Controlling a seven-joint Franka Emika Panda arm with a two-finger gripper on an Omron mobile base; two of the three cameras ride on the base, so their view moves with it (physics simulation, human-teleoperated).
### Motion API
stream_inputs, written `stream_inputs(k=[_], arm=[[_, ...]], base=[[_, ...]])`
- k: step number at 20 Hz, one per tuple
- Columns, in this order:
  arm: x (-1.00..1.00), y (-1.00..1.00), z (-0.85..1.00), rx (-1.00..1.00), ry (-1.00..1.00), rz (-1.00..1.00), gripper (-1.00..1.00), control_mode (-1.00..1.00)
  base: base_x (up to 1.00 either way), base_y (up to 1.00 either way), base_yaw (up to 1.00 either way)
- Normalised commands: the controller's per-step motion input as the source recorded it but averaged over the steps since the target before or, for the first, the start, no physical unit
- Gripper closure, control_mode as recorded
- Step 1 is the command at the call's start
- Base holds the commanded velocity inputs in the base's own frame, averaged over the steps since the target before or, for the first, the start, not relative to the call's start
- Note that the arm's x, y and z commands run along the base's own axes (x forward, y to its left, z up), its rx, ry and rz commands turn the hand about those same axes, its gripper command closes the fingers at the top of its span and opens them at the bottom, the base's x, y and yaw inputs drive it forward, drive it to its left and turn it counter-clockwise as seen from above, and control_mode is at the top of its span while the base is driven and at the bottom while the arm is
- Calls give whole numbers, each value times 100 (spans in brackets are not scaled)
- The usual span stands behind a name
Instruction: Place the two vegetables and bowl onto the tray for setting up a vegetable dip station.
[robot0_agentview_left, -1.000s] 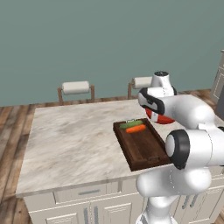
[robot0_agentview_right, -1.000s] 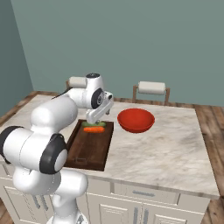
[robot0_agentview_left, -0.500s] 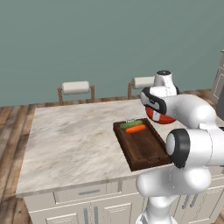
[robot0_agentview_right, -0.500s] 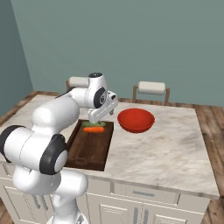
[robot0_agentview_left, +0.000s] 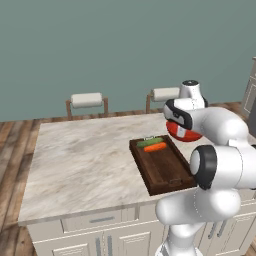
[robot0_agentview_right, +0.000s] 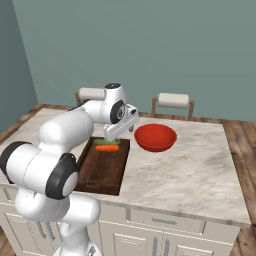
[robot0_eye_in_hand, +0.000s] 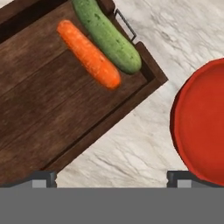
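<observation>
Bare counter (robot0_eye_in_hand: 131, 144) separates tray (robot0_eye_in_hand: 57, 109) from bowl (robot0_eye_in_hand: 201, 122).

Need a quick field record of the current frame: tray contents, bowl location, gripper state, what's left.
tray: dark wooden, on the marble counter, metal handle at its far short end
carrot: lying in the tray near that far end
cucumber: in the tray, beside the carrot, closer to the handle
bowl: red, on the counter next to the tray, not on it
gripper: open, holding nothing, above the counter strip between tray corner and bowl
remaining: bowl not yet on the tray
</observation>
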Motion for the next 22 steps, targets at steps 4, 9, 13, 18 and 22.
stream_inputs(k=[4,9,13,18,22], arm=[[0,-15,-3,0,0,-2,-100,-100],[0,-14,-12,0,0,-1,-100,-100],[0,-13,-15,0,0,0,-100,-100],[0,-11,-14,0,0,0,-100,-100],[0,-10,-16,0,0,0,-100,-100]], base=[[0,0,0],[0,0,0],[0,0,0],[0,0,0],[0,0,0]])
